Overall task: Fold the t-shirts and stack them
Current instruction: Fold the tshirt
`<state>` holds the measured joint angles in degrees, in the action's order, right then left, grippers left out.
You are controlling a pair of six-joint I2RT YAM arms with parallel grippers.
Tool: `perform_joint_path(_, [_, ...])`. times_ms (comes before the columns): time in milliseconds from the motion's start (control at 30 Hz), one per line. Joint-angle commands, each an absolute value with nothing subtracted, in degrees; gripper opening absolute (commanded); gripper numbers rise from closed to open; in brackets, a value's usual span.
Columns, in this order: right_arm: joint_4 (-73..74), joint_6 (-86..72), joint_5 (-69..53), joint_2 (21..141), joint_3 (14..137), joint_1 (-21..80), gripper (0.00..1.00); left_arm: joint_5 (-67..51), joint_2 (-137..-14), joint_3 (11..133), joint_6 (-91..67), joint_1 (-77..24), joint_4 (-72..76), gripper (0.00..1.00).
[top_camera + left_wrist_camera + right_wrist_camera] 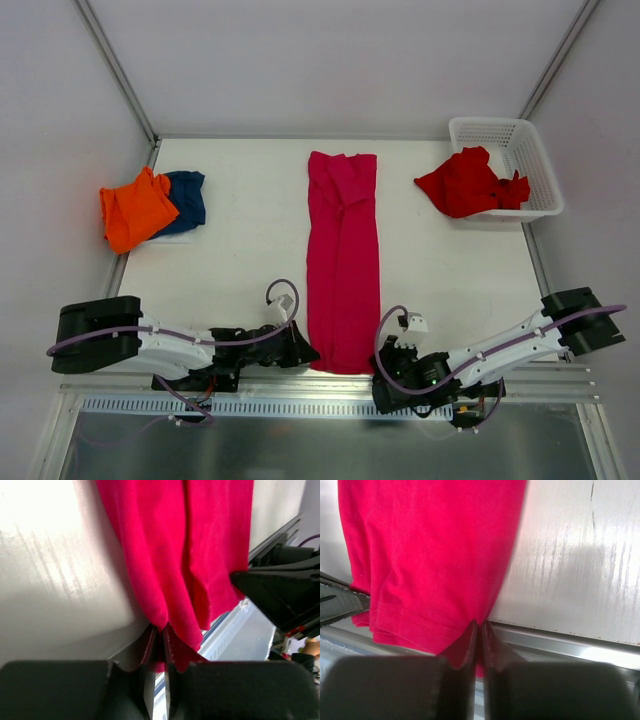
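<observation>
The magenta-pink t-shirt [342, 260] lies as a long narrow strip down the middle of the table, its hem at the near edge. My left gripper [311, 353] is shut on the hem's left corner [159, 630]. On the hem's right corner [480, 625] my right gripper [381, 367] is shut, the cloth pinched between its fingertips. At the far left, an orange t-shirt [135, 208] lies folded partly over a navy blue t-shirt [188, 195]. A bright red t-shirt [468, 182] spills crumpled over the basket's rim.
A white mesh basket [520, 150] stands at the back right corner. Metal rails [330, 405] run along the table's near edge under both grippers. Grey walls and frame posts close in the table's left, back and right.
</observation>
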<state>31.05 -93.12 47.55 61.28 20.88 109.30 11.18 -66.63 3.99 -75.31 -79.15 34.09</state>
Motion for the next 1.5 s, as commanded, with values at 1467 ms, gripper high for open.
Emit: perform_joint_path(1467, [11.3,-29.8,33.4,63.1,32.6,61.2,0.01,11.4,-69.7,33.6,-42.5,-52.8,3.4,0.00])
